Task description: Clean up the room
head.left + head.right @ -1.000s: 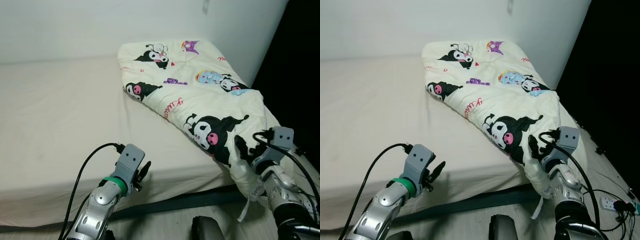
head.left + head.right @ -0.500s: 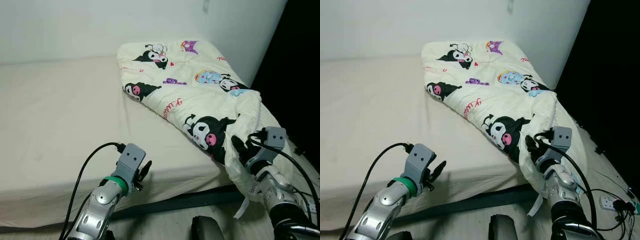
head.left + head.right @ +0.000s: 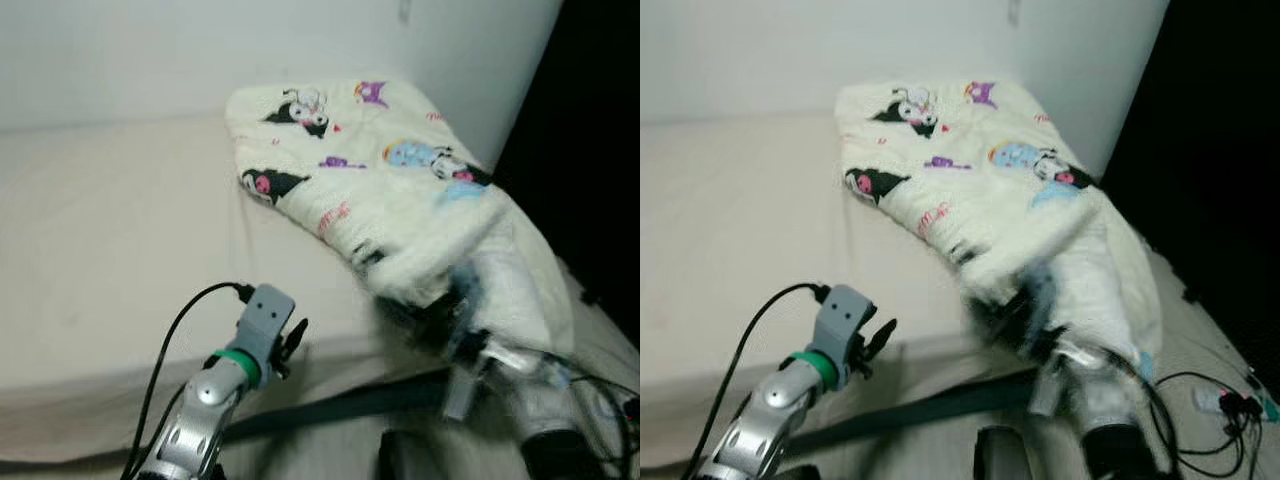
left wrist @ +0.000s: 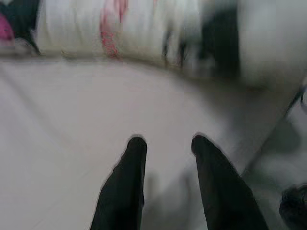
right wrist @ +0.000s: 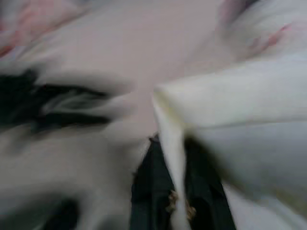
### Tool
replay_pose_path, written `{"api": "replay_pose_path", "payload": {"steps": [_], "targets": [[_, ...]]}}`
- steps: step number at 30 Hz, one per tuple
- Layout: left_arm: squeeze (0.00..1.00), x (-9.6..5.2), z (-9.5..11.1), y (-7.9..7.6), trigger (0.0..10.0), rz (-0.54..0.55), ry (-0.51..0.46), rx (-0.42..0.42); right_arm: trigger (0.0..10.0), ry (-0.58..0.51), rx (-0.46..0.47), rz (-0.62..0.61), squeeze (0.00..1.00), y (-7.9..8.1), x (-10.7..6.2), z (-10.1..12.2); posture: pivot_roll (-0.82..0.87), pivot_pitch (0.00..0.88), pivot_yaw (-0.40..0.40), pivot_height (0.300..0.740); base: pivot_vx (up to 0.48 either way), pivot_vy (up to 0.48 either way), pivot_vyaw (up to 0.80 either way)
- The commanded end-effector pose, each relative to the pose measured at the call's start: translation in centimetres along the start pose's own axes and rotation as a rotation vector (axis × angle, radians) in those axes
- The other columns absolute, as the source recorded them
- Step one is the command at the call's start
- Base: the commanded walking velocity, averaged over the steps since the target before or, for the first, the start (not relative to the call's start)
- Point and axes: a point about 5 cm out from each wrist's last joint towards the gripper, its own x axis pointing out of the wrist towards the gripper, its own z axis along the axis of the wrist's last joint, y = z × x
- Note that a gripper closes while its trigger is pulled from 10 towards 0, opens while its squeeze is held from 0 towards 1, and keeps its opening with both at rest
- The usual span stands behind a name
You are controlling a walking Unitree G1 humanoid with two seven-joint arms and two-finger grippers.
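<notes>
While the bed (image 3: 110,250) spreads pale and bare across most of the head views, the cartoon-print quilt (image 3: 400,190) lies bunched along its far right side, running from the wall corner down to the bed's near right corner, where its lower end spills over the edge toward the floor. That overhang looks like the reason for the grip: judged from the task, the quilt is being gathered back onto the bed.

At that near corner, under the hanging fold, the right gripper (image 5: 175,191) has a seam of the cream cloth pinched between its black fingers, seen in the right wrist view; in the head views that arm is a smear of motion blur, so its exact pose cannot be read.

Level with the bed's front edge and well left of the quilt, the left gripper (image 4: 165,143) hovers over the sheet with its fingers (image 4: 132,163) parted a little and nothing between them, seemingly waiting to take a second hold.

Red script is printed on the quilt near its middle, but it is too blurred to read. No brand or label is legible.
</notes>
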Motion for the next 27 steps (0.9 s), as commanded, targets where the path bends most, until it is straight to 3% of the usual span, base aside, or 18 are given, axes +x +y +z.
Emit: {"api": "replay_pose_path", "payload": {"steps": [1,3,5,8,9,14,15,16,17,19,20,21,22,23,25,27], "targets": [[0.0,-0.2,-0.5,0.3,10.0,0.002,0.025,-0.009,10.0,0.077,0.007,0.263,0.0,4.0,1.1,-1.0,-0.13,0.089,0.084,0.56,0.0,0.0,0.0],[0.0,-0.2,-0.4,0.4,10.0,0.005,0.023,-0.01,10.0,0.153,0.011,0.362,0.0,6.2,0.3,-2.3,-0.14,0.092,0.081,0.56,0.0,0.0,0.0],[0.0,-0.3,-0.5,0.5,10.0,0.007,0.024,-0.01,10.0,0.207,0.034,0.401,0.0,7.5,-1.0,-3.3,-0.14,0.095,0.078,0.56,0.0,0.0,0.0],[0.0,-0.3,-0.6,0.6,10.0,0.009,0.025,-0.011,10.0,0.236,0.058,0.409,0.0,8.0,-1.9,-3.9,-0.14,0.096,0.078,0.56,0.0,0.0,0.0],[0.0,-0.4,-0.7,0.6,10.0,0.011,0.028,-0.009,10.0,0.27,0.081,0.4,0.0,8.7,-3.7,-4.6,-0.15,0.1,0.076,0.56,0.0,0.0,0.0],[0.0,-0.5,-0.8,0.6,10.0,0.011,0.032,-0.009,10.0,0.249,0.087,0.328,0.0,8.5,-4.6,-4.0,-0.16,0.1,0.079,0.56,0.0,0.0,0.0],[0.0,-0.4,-0.8,0.4,10.0,0.007,0.033,-0.01,10.0,0.192,0.045,0.229,0.0,7.3,-4.3,-2.7,-0.16,0.102,0.079,0.56,0.0,0.0,0.0],[0.0,-0.4,-0.8,0.2,10.0,0.001,0.033,-0.011,10.0,0.088,-0.02,0.049,0.0,5.2,-3.9,-0.3,-0.16,0.103,0.081,0.56,0.0,0.0,0.0],[0.0,-0.4,-0.8,0.2,10.0,0.001,0.033,-0.011,10.0,0.088,-0.02,0.049,0.0,5.2,-3.9,-0.3,-0.16,0.103,0.081,0.56,0.0,0.0,0.0],[0.0,-0.3,-0.8,0.0,10.0,-0.002,0.032,-0.012,10.0,-0.073,-0.093,-0.178,0.0,2.5,-4.0,2.9,-0.16,0.103,0.085,0.56,0.0,0.0,0.0],[0.0,-0.3,-0.8,0.0,10.0,-0.002,0.032,-0.012,10.0,-0.073,-0.093,-0.178,0.0,2.5,-4.0,2.9,-0.16,0.103,0.085,0.56,0.0,0.0,0.0],[0.0,-0.4,-0.8,0.0,10.0,-0.003,0.032,-0.011,10.0,-0.171,-0.109,-0.284,0.0,1.3,-4.6,4.8,-0.16,0.102,0.087,0.56,0.0,0.0,0.0],[0.0,-0.4,-0.8,0.0,10.0,0.002,0.031,-0.007,10.0,-0.239,-0.116,-0.334,0.0,0.9,-5.2,6.1,-0.15,0.102,0.09,0.56,0.0,0.0,0.0],[0.0,-0.4,-0.8,0.0,10.0,0.002,0.031,-0.007,10.0,-0.239,-0.116,-0.334,0.0,0.9,-5.2,6.1,-0.15,0.102,0.09,0.56,0.0,0.0,0.0],[0.0,-0.3,-0.5,1.3,10.0,0.12,0.013,0.039,10.0,-0.366,-0.07,-0.312,0.0,1.5,-6.4,7.9,-0.16,0.102,0.093,0.56,0.0,0.0,0.0],[0.0,-0.3,-0.3,2.0,10.0,0.182,0.002,0.059,10.0,-0.392,-0.054,-0.296,0.0,1.8,-6.7,8.2,-0.16,0.102,0.093,0.56,0.0,0.0,0.0]]}}
